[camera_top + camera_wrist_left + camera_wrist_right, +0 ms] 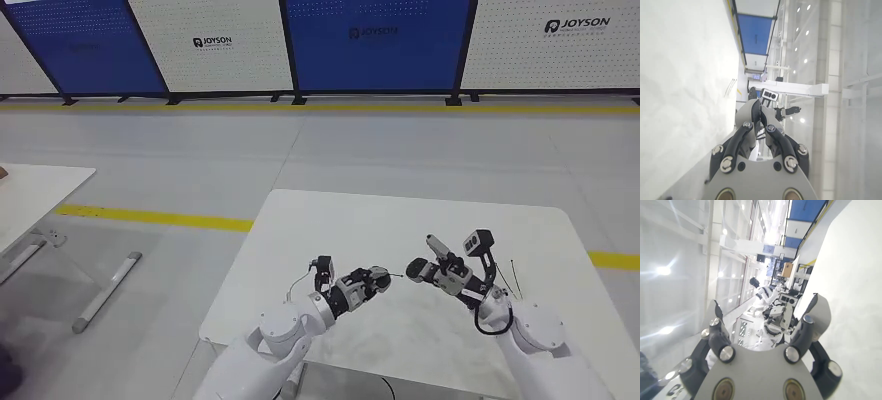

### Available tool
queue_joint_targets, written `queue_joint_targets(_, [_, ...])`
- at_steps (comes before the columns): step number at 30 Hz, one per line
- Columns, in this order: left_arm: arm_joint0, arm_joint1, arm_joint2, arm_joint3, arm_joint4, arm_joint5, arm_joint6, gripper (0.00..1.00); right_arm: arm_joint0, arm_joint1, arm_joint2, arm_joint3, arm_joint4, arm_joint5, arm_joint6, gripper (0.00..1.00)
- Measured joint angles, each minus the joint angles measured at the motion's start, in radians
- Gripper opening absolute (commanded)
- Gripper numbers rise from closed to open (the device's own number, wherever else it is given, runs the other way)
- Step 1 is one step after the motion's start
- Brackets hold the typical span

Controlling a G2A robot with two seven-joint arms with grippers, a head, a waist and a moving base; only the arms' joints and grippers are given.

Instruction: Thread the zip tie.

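Both arms are up over the table, grippers nose to nose near its middle. We read that as the handoff pose for threading: one end held steady, the other side set to take it.

Left gripper: pads pressed together, no gap. In the top view a thin dark sliver pokes from its tip toward the other arm; we take that for the tie, though it is too fine to be sure. So the tie sits in the air between the two grippers, off the table.

Right gripper: fingers spread wide, nothing between them, and aimed straight at the left one. Likely spread to leave room for the free end.

Spare ties lie on the table near the right arm, well apart from the action.

What we can't make out:
- which end is the head and which the tail
- whether any loop is formed
- the tie itself in the left wrist view, where the pads hide it
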Motion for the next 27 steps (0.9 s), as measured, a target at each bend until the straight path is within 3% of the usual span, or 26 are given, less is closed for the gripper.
queue_joint_targets(3, [0.000,0.000,0.001,0.000,0.033,-0.024,0.039,0.00,0.000,0.000,0.000,0.000,-0.026,-0.017,-0.023,1.00])
queue_joint_targets(8, [-0.001,0.000,0.000,0.000,0.037,-0.026,0.045,0.00,0.000,0.000,0.000,0.000,-0.026,-0.018,-0.023,1.00])
queue_joint_targets(12, [0.009,-0.002,0.023,-0.016,0.176,-0.107,0.154,0.00,0.000,0.000,0.000,0.000,-0.026,-0.018,-0.023,1.00])
queue_joint_targets(14, [0.013,-0.001,0.036,-0.019,0.247,-0.129,0.180,0.00,-0.001,0.001,0.001,-0.004,-0.036,-0.014,-0.029,1.00])
queue_joint_targets(16, [0.018,0.003,0.044,-0.020,0.315,-0.126,0.177,0.00,0.003,0.008,0.011,-0.017,-0.092,0.020,-0.017,1.00])
queue_joint_targets(18, [0.021,0.007,0.039,-0.023,0.354,-0.096,0.169,0.00,0.021,0.021,0.028,-0.033,-0.128,0.107,0.063,1.00])
queue_joint_targets(21, [0.025,0.008,0.030,-0.033,0.323,-0.068,0.149,0.00,0.046,0.044,0.071,-0.080,-0.246,0.221,0.143,1.00])
queue_joint_targets(23, [0.025,0.008,0.030,-0.033,0.322,-0.069,0.149,0.00,0.046,0.047,0.082,-0.099,-0.299,0.241,0.133,1.00])
queue_joint_targets(27, [0.025,0.008,0.031,-0.033,0.325,-0.070,0.150,0.00,0.045,0.046,0.080,-0.095,-0.279,0.237,0.129,1.00])
